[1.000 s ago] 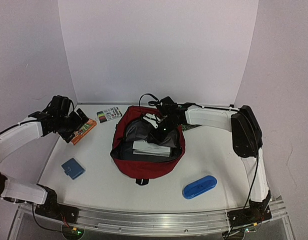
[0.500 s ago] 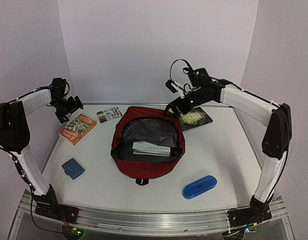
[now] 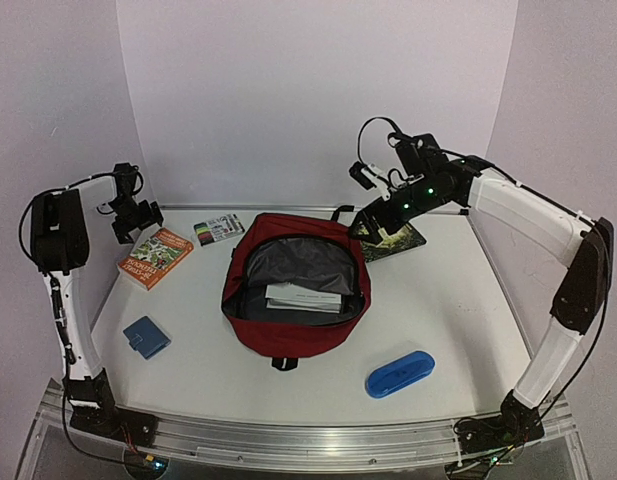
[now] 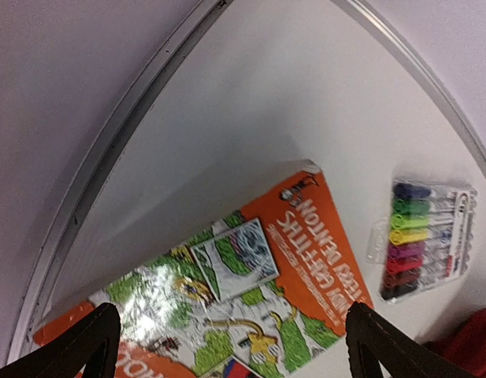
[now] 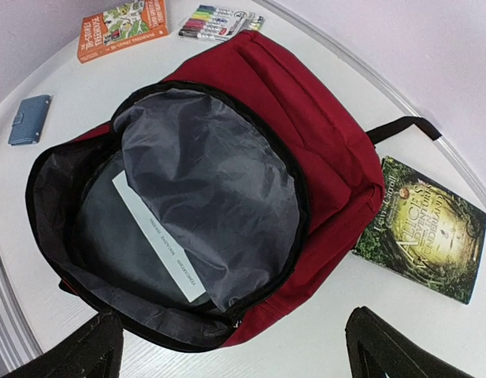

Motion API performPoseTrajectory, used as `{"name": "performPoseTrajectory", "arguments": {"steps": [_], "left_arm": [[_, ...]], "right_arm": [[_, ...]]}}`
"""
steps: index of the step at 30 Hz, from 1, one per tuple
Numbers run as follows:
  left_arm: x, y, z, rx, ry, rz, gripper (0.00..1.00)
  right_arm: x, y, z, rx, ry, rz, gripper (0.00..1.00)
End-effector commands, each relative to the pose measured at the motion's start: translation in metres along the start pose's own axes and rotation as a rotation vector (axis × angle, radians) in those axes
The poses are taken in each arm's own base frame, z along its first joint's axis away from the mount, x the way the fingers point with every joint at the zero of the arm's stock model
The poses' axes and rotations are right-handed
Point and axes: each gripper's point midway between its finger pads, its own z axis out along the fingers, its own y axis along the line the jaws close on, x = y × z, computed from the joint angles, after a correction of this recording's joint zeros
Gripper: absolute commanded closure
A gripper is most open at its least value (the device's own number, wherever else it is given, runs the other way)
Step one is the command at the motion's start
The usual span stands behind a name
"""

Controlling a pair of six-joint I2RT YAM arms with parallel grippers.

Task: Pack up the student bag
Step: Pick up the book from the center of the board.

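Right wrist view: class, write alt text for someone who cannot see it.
An open dark red student bag fills the view, a white booklet inside. A green book lies beside it; an orange book, markers and a blue wallet lie beyond.

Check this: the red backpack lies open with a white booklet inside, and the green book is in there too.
Wrong on the green book: it lies on the table beside the backpack, not inside. The right wrist view shows it. The rest holds.
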Motion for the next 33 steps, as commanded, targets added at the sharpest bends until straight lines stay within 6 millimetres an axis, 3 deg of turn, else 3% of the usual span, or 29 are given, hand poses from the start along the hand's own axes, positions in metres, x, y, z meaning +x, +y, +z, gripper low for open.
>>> {"name": "performPoseTrajectory", "arguments": {"steps": [1,5,9,15,18,22,27,30,33], "left_arm": [[-0.038,0.008,0.007,-0.048,-0.107,0.062,0.0],[-0.05,0.017,0.031,-0.104,-0.119,0.145,0.0],[-0.047,0.016,0.055,-0.094,-0.091,0.221,0.0],[-0.013,-0.002,0.079,0.069,0.032,0.254,0.03],[0.016,-0.01,0.076,0.155,0.116,0.243,0.08],[0.058,-0.025,0.053,0.229,0.158,0.286,0.14],[0.141,-0.037,0.035,0.254,0.28,0.429,0.23],[0.187,-0.038,0.029,0.241,0.345,0.501,0.34],[0.212,-0.032,0.024,0.236,0.373,0.493,0.51]], "right_arm": [[0.013,-0.003,-0.002,0.025,0.064,0.002,0.02],[0.011,-0.001,-0.003,0.009,0.077,0.007,0.02],[0.009,-0.003,-0.001,0.009,0.086,-0.002,0.02],[0.0,-0.003,0.0,0.001,0.08,-0.001,0.02],[-0.006,-0.003,0.002,-0.011,0.072,-0.002,0.02],[-0.012,0.004,0.007,-0.061,0.058,0.002,0.02],[-0.019,0.014,0.02,-0.148,0.042,0.02,0.02],[-0.023,0.027,0.028,-0.209,0.038,0.033,0.03],[-0.025,0.044,0.039,-0.248,0.041,0.017,0.04]]}}
